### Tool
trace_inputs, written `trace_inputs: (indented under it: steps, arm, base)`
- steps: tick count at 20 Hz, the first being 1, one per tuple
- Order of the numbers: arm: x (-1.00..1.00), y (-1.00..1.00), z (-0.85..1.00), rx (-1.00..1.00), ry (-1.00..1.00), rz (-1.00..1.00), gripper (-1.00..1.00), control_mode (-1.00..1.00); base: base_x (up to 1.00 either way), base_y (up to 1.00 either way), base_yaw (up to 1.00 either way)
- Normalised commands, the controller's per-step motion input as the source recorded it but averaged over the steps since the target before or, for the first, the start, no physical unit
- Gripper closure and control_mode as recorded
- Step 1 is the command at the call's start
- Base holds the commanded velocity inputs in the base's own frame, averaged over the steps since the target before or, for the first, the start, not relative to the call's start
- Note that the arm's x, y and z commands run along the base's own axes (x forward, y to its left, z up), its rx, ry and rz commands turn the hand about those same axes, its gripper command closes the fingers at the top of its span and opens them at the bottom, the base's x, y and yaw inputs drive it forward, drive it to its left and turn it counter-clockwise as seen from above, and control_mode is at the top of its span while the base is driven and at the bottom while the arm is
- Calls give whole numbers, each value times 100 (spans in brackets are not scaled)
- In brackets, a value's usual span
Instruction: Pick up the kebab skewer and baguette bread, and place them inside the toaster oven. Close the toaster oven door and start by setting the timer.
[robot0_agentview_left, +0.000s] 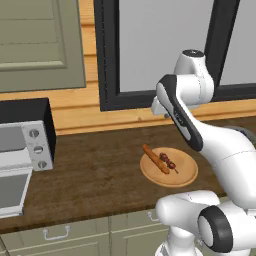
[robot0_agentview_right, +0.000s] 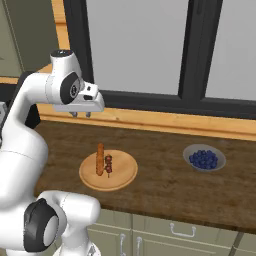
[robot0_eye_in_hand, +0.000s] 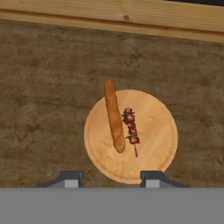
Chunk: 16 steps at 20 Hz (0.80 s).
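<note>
Along the dark wooden counter (robot0_agentview_left: 100, 170), under the window, the task's pieces sit well apart. At the far left stands the toaster oven (robot0_agentview_left: 27, 145), silver with a black top and three knobs in a column down its right side; the toaster oven door (robot0_agentview_left: 12, 192) hangs open, folded down toward the near edge. To the right of it, near the middle of the counter, lies a round wooden plate (robot0_eye_in_hand: 153, 140). A bowl of blueberries (robot0_agentview_right: 204, 158) sits further right and plays no part.

On the plate the baguette bread (robot0_eye_in_hand: 114, 116) lies on the left half, its far end reaching just past the rim. The kebab skewer (robot0_eye_in_hand: 131, 128) lies just beside it on the right, nearly parallel, shorter, with its bare stick end pointing toward the near side.

The gripper (robot0_agentview_right: 81, 114) hovers well above the plate, holding nothing, its two fingertips (robot0_eye_in_hand: 72, 179) spread wide enough to straddle either item.

The step in hand looks like the first pick. For a clean grasp the claw should come straight down over the meat chunks with its fingers set across the skewer, keeping the left finger clear of the loaf, since the gap between the two foods is narrow.
</note>
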Motion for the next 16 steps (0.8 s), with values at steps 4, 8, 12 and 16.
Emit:
trace_inputs:
  steps: [4, 8, 12, 16]
  arm:
    - [0, 0, 0, 0, 0, 0, -100, 100]
    - [0, 0, 0, 0, 0, 0, -100, 100]
    - [0, 0, 0, 0, 0, 0, -100, 100]
    - [0, 0, 0, 0, 0, 0, -100, 100]
  base:
    - [0, 0, 0]
    - [-12, 25, -1]
    - [-3, 82, -11]
    - [5, 64, -12]
